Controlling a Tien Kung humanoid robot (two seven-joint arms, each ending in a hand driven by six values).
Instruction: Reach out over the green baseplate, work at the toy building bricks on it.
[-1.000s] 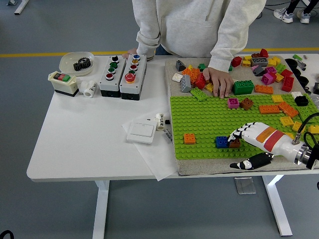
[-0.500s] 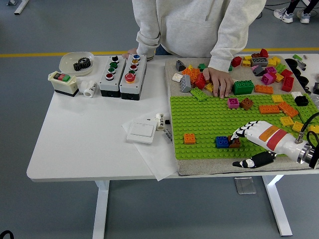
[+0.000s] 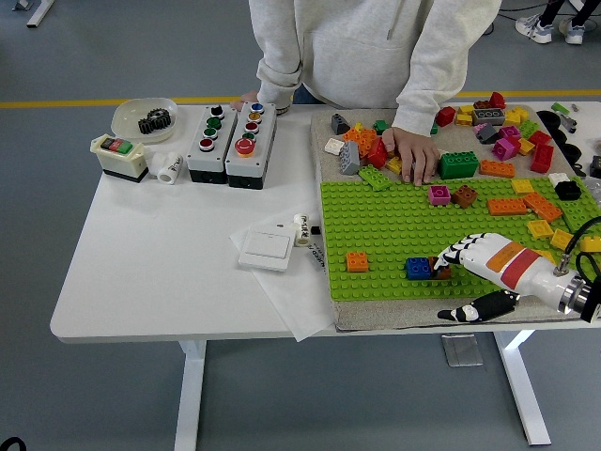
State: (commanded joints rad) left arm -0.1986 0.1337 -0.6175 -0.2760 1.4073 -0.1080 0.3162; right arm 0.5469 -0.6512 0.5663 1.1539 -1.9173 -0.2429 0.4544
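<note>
The green baseplate (image 3: 394, 225) lies on a beige mat at the table's right. On its near part stand an orange brick (image 3: 357, 261), a blue brick (image 3: 418, 268) and, touching the blue one, a brown brick (image 3: 441, 272). My right hand (image 3: 457, 282) reaches in from the right, low over the plate. Its white fingers (image 3: 455, 252) lie close together over the brown brick's left part, and the thumb (image 3: 470, 310) hangs apart near the plate's front edge. Nothing is grasped. A pink brick (image 3: 439, 194) and another brown brick (image 3: 464, 195) stand farther back.
A person stands at the far side, one hand (image 3: 413, 155) resting on loose bricks at the plate's far edge, the other (image 3: 249, 97) by two button boxes (image 3: 230, 141). More loose bricks (image 3: 507, 122) lie at the back right. A white switch (image 3: 267, 250) lies on paper.
My right hand has shifted only slightly, the wrist drifting a little to the right. The bricks and the person's hands have stayed in place.
</note>
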